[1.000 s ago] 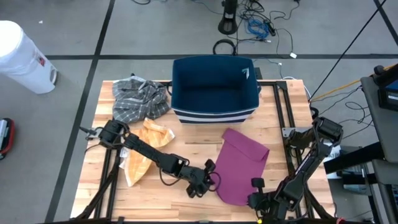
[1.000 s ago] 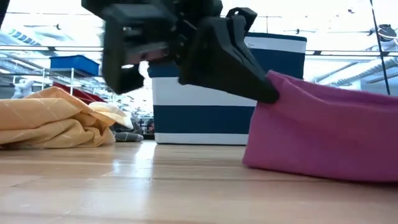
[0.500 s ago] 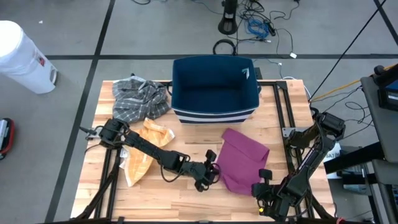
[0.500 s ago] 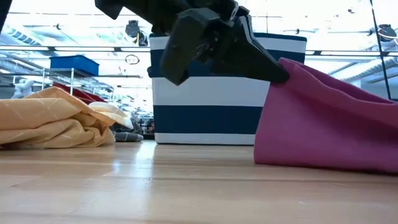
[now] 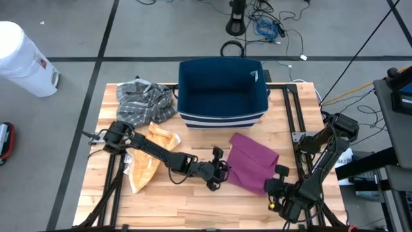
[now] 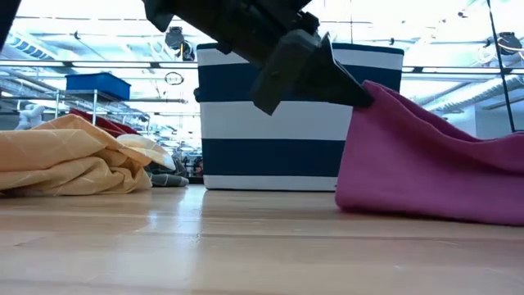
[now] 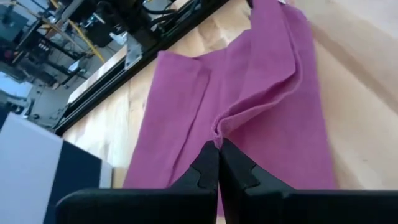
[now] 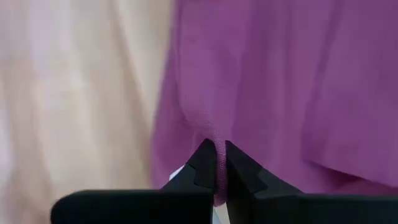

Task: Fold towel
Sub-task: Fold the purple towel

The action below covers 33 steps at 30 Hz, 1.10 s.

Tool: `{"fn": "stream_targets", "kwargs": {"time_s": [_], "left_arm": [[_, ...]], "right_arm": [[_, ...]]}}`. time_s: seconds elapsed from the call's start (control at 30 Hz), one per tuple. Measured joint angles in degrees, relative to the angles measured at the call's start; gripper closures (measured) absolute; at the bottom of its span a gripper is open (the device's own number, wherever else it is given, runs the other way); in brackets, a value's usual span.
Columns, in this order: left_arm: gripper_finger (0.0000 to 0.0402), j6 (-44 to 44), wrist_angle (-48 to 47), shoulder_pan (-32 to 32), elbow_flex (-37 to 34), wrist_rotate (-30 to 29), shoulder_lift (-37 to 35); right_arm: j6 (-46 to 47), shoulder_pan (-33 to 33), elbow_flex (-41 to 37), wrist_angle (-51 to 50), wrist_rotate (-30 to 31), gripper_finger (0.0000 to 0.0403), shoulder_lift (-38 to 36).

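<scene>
The purple towel (image 5: 252,161) lies on the wooden table right of centre, in front of the bin. Its far part rests flat on the table and its near edge is raised. My left gripper (image 5: 223,173) is shut on the towel's near left corner. It also shows in the low view, where my left gripper (image 6: 360,94) meets the towel (image 6: 434,164) at the towel's highest point. My right gripper (image 5: 275,185) is shut on the near right corner. Each wrist view shows its arm's shut fingers with purple cloth (image 7: 249,87) (image 8: 292,74) beyond them. My left gripper pinches the towel's near left corner (image 7: 222,127) between its two fingers, at their free ends, coming slantwise from the table's left. The cloth puckers at the fingertips. The corner (image 6: 370,88) is lifted clear; the towel slopes down from it to the table. My right gripper pinches the towel's near right edge (image 8: 210,132) between its two fingers, slanting down from the near side. A ridge of cloth runs out of the fingertips; whether it has one layer or several cannot be told. The held part is off the table.
A blue and white striped bin (image 5: 222,90) stands at the far middle of the table. A grey plaid cloth (image 5: 145,102) lies at the far left and a yellow towel (image 5: 151,160) under my left arm. A white container (image 5: 22,58) stands on the floor.
Both grippers, still shut, have gone toward the table's far edge and a little right and up, turning as they went. They have carried the towel's near edge with them. That edge is lifted off the table and drawn toward the far part, which has stayed in place.
</scene>
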Motion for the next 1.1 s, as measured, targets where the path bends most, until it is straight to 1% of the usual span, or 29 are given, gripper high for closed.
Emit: {"fn": "stream_targets", "kwargs": {"time_s": [0.13,0.2,0.27,0.33,0.4,0.47,0.57,0.67,0.77,0.8,0.9,0.97,1.03,1.1], "left_arm": [[0.0401,0.07,-1.15,1.28,0.0,0.32,0.0],[0.0393,-0.65,-2.8,2.21,0.0,3.38,0.0],[0.0374,-2.48,-4.3,3.07,0.0,7.0,0.02],[0.0348,-4.12,-4.76,3.74,0.0,9.4,0.02],[0.032,-5.69,-4.72,4.27,0.01,9.82,0.08],[0.0293,-6.61,-4.53,4.64,0.0,9.69,0.11],[0.0261,-8.5,-4.26,5.07,0.02,7.61,0.11],[0.0243,-9.96,-4.48,5.55,0.02,6.2,0.13],[0.0239,-10.13,-4.75,5.72,0.02,6.87,0.13],[0.0239,-10.14,-4.74,5.72,0.02,9.1,0.13],[0.0239,-10.14,-4.77,5.63,0.02,19.52,0.15],[0.0239,-10.16,-5.18,5.56,0.02,25.47,0.15],[0.0239,-10.16,-5.47,5.58,0.06,28.82,0.74],[0.0239,-10.16,-6.53,5.63,0.05,29.61,1.24]], "right_arm": [[3.93,-0.06,0.0,-3.47,0.26,0.0393,0.0],[4.1,-0.11,0.0,-3.44,0.26,0.0376,0.0],[4.26,-0.15,0.0,-3.15,0.0,0.0347,0.0],[5.61,-0.28,0.0,-3.44,-0.04,0.0311,0.0],[7.35,-0.57,0.0,-4.73,-0.03,0.0273,0.02],[11.13,-1.15,0.0,-7.51,0.15,0.0239,0.02],[15.78,-1.46,0.0,-11.61,-0.13,0.0214,0.02],[16.16,-1.37,0.0,-11.62,-0.2,0.0211,0.04],[15.68,-1.37,0.0,-10.39,-0.2,0.022,0.04],[15.11,-1.37,0.0,-9.49,-0.2,0.0224,0.06],[13.08,-1.39,0.0,-6.29,0.22,0.0233,0.07],[12.34,-1.51,0.0,-4.82,1.2,0.0238,0.07],[12.52,-1.53,0.0,-4.79,2.19,0.0242,0.07],[13.31,-1.62,-0.02,-5.05,2.92,0.0245,0.09]]}}
